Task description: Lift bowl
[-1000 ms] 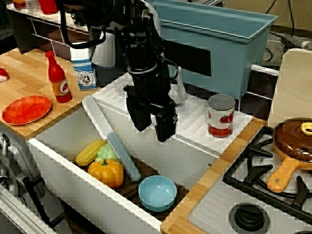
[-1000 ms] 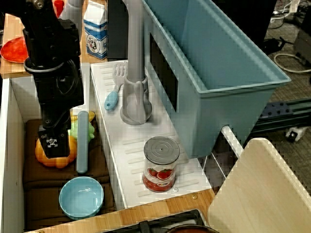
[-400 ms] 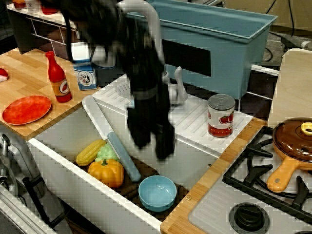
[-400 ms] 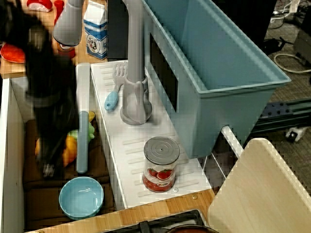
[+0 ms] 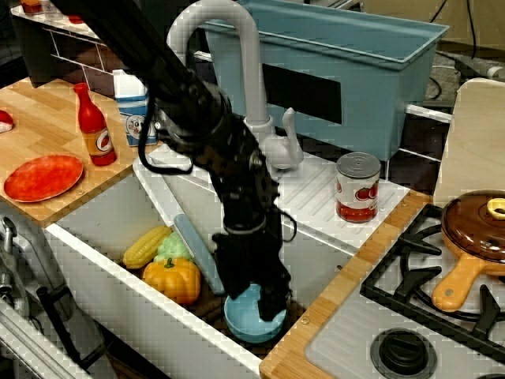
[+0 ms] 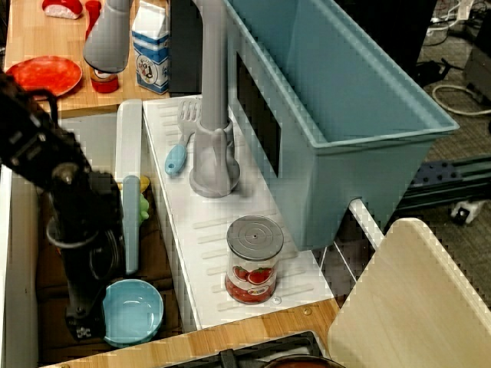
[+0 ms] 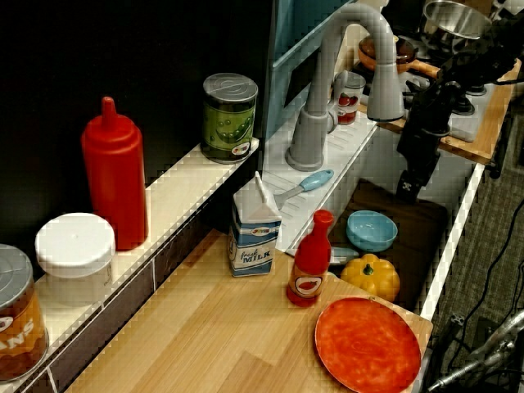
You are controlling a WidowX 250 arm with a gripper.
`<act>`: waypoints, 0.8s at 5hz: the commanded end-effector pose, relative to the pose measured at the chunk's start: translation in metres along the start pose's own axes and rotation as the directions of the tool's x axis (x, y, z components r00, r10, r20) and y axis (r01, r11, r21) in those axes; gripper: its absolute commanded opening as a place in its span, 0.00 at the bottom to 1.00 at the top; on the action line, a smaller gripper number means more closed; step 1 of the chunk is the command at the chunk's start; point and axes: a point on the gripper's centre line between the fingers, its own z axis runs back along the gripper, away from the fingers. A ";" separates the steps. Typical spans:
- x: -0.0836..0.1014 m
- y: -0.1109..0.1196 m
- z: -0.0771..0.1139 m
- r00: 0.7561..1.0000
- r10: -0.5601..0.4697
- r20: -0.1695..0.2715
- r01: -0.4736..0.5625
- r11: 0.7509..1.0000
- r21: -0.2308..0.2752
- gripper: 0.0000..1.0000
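down in the sink, the bowl (image 5: 251,320) is seen sitting upright on the dark mat, just beside the toy pumpkin (image 5: 172,279). the gripper (image 5: 254,294) is lowered over the bowl's rim, at its near-left edge in the side view (image 6: 86,326). whether the jaws are open or closed cannot be told. reach/grasp step is judged in hand; nothing lifted yet. next, the rim must be pinched, then raised straight up.

Milk carton (image 7: 255,225) reads "fresh MILK" on its front, small print, "fresh" is probably right but blurry. Red sauce bottle (image 5: 94,126) has a round label with a picture of a red vegetable. Labels on the tomato can (image 5: 357,187) and green can (image 7: 228,118) show pictures only, no legible words.
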 end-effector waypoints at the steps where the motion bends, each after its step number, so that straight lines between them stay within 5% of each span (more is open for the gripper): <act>1: 0.011 -0.005 -0.014 1.000 0.016 0.001 -0.016 1.000 -0.012 1.00; 4: 0.020 -0.013 -0.058 0.999 0.011 -0.054 -0.010 1.000 0.015 1.00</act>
